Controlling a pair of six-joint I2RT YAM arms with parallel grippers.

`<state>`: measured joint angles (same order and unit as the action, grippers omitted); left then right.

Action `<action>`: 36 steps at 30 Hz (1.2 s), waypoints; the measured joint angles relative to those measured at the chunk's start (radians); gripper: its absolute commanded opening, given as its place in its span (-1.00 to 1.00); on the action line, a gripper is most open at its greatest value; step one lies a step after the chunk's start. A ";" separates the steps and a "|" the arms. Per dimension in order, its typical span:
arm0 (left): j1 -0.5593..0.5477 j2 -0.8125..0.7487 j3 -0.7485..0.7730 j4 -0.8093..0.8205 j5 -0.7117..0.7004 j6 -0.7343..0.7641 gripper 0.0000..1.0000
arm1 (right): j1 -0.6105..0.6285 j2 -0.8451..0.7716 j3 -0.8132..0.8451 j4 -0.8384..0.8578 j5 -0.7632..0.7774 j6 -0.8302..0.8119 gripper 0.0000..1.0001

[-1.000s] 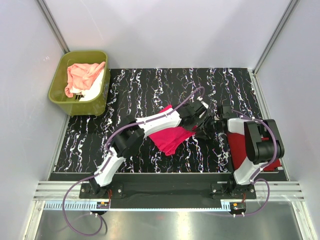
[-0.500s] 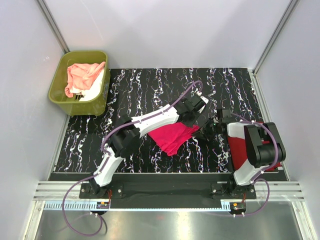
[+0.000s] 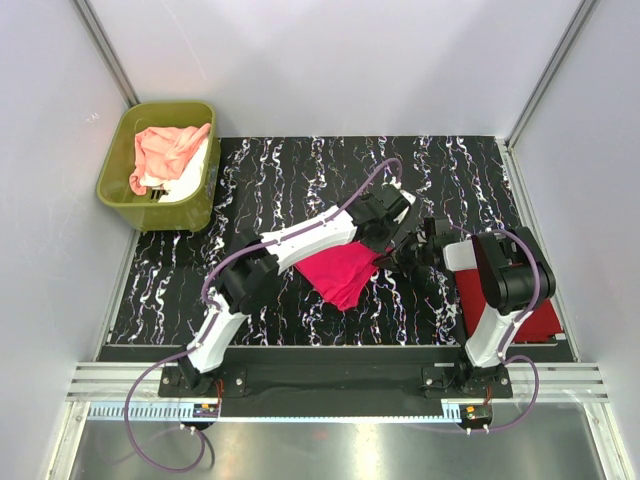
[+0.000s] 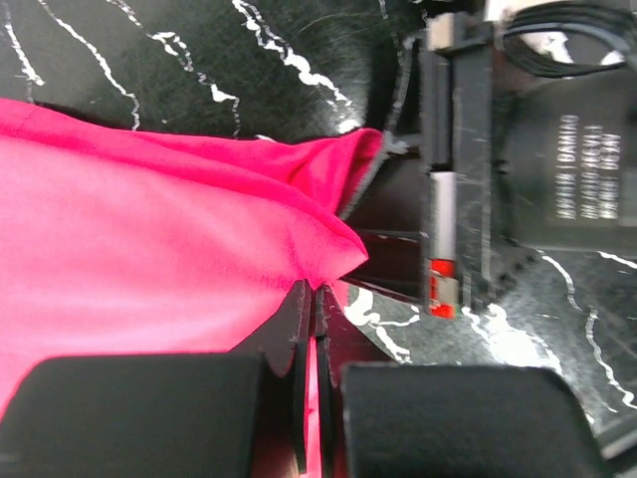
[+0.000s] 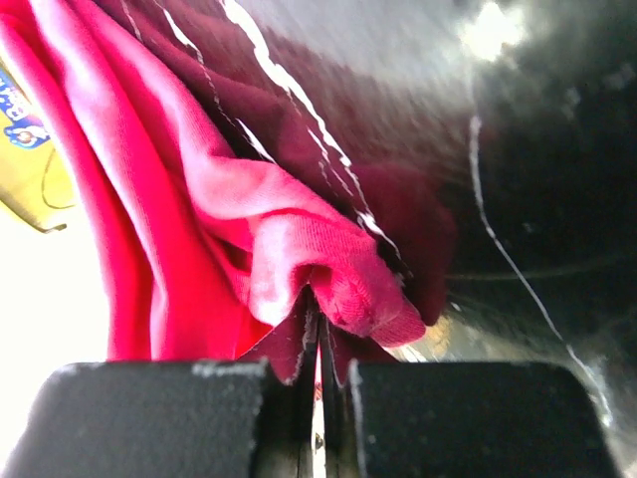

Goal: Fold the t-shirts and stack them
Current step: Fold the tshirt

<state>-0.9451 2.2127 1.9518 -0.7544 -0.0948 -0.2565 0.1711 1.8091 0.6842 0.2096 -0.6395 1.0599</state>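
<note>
A hot pink t-shirt (image 3: 340,272) lies bunched on the black marbled table (image 3: 280,180), near its middle. My left gripper (image 3: 383,250) is shut on the shirt's right corner. In the left wrist view the pink cloth (image 4: 149,249) runs between the closed jaws of that gripper (image 4: 316,299). My right gripper (image 3: 402,262) is right beside the left one, shut on a fold of the same shirt (image 5: 328,259); its closed tips (image 5: 318,321) pinch the cloth. A folded darker red t-shirt (image 3: 541,322) lies at the right, partly under the right arm.
An olive-green tub (image 3: 120,185) stands at the back left corner. It holds a peach-pink t-shirt (image 3: 165,150) and a white one (image 3: 196,172). Grey walls close in both sides. The two wrists nearly touch above the pink shirt's right edge.
My right gripper has moved left to the pink shirt and shut on its edge. The left gripper, still shut on the shirt, has risen slightly.
</note>
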 measured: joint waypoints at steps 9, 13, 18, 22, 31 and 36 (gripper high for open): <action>0.001 0.005 0.046 -0.008 0.059 -0.049 -1.00 | 0.000 0.002 -0.017 0.050 0.003 0.018 -1.00; 0.001 0.029 0.074 0.000 0.089 -0.068 -1.00 | 0.000 -0.014 -0.031 0.046 0.014 0.032 -1.00; 0.005 0.060 0.077 0.006 0.107 -0.082 -0.99 | 0.000 -0.050 -0.050 0.004 0.034 0.037 -0.97; 0.016 0.076 0.077 0.009 0.133 -0.090 -0.64 | 0.000 -0.096 -0.039 -0.111 0.070 0.011 -0.90; 0.089 0.033 0.014 0.067 0.287 -0.118 0.04 | -0.011 -0.214 0.100 -0.458 0.169 -0.158 -0.61; 0.129 -0.146 -0.120 0.077 0.349 -0.127 -0.33 | -0.023 -0.266 0.158 -0.590 0.186 -0.263 -0.52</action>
<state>-0.8165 2.0670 1.8320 -0.6777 0.2546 -0.3840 0.1478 1.5429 0.8425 -0.3801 -0.4534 0.7967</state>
